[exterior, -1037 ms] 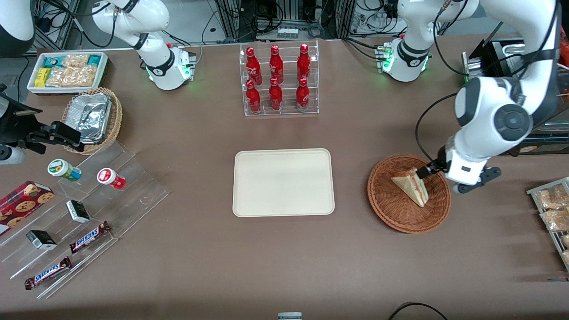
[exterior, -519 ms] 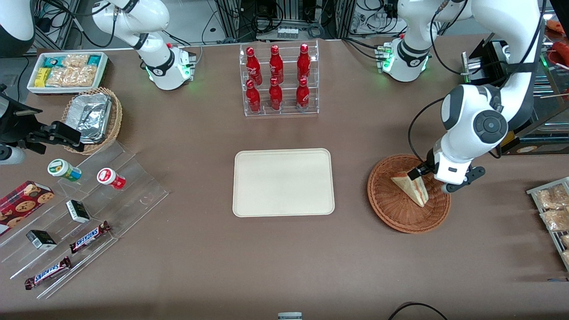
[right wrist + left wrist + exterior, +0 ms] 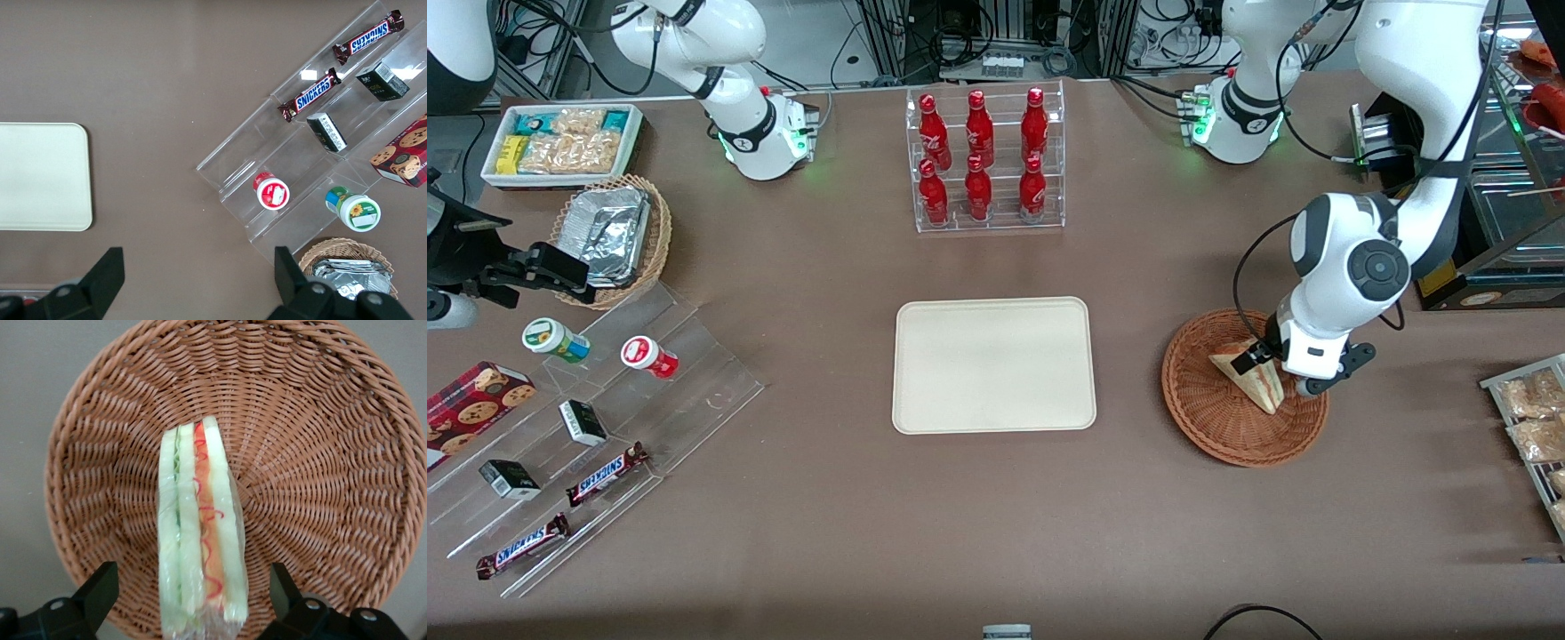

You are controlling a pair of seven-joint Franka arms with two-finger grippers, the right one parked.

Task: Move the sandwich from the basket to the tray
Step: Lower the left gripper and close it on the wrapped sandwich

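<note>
Light: bright, even, overhead | Shadows: soft, short | Glare: acrylic steps (image 3: pixel 313 173) | Focus: sharp; gripper (image 3: pixel 190 613) fingers slightly blurred, spread apart

You saw the sandwich (image 3: pixel 200 533) standing on edge inside the basket (image 3: pixel 320 453), its cut face up, showing green filling beside red between pale bread slices, under clear wrap. Your gripper (image 3: pixel 193 603) hung over it, its two dark fingers (image 3: pixel 97 593) spread wide, one on each side, neither touching the bread.
</note>
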